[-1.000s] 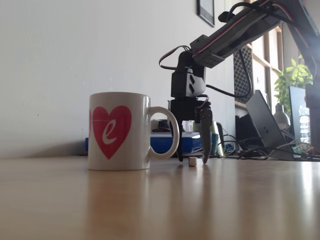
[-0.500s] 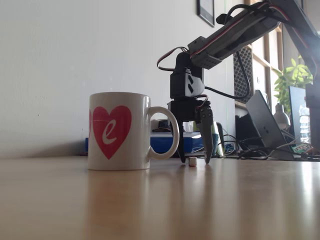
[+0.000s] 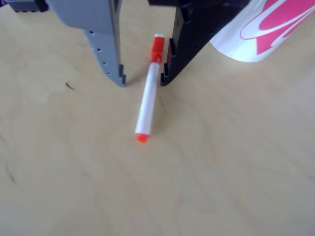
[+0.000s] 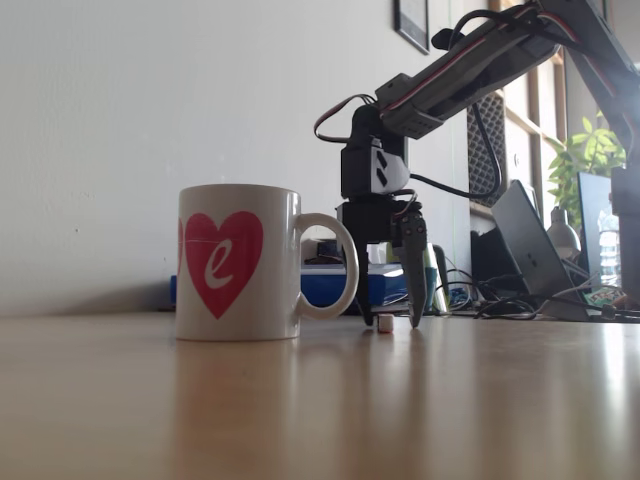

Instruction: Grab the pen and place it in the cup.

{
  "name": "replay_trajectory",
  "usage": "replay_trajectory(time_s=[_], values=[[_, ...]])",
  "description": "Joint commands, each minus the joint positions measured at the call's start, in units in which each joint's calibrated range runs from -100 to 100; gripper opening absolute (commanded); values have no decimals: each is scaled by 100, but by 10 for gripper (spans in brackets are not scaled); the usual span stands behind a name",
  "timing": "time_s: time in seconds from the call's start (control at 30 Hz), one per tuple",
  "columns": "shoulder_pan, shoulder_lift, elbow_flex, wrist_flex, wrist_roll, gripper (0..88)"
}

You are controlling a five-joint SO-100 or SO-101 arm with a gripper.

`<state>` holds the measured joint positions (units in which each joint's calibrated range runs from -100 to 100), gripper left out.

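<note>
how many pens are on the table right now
1. The pen lies flat on the wooden table between the open gripper's two fingertips, beside the cup. None other shows.

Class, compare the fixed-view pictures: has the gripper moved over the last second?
Yes, slightly: the gripper has shifted left, toward the cup handle.
</note>
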<state>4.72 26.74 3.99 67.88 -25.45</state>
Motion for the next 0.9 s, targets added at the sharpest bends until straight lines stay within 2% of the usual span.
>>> replay_trajectory(time_s=[0.0,0.13,0.57,0.87], values=[[41,106,-14,-91,12,65],[41,98,-14,-91,7,12],[49,40,49,-91,-3,12],[16,-1354,85,-100,12,12]])
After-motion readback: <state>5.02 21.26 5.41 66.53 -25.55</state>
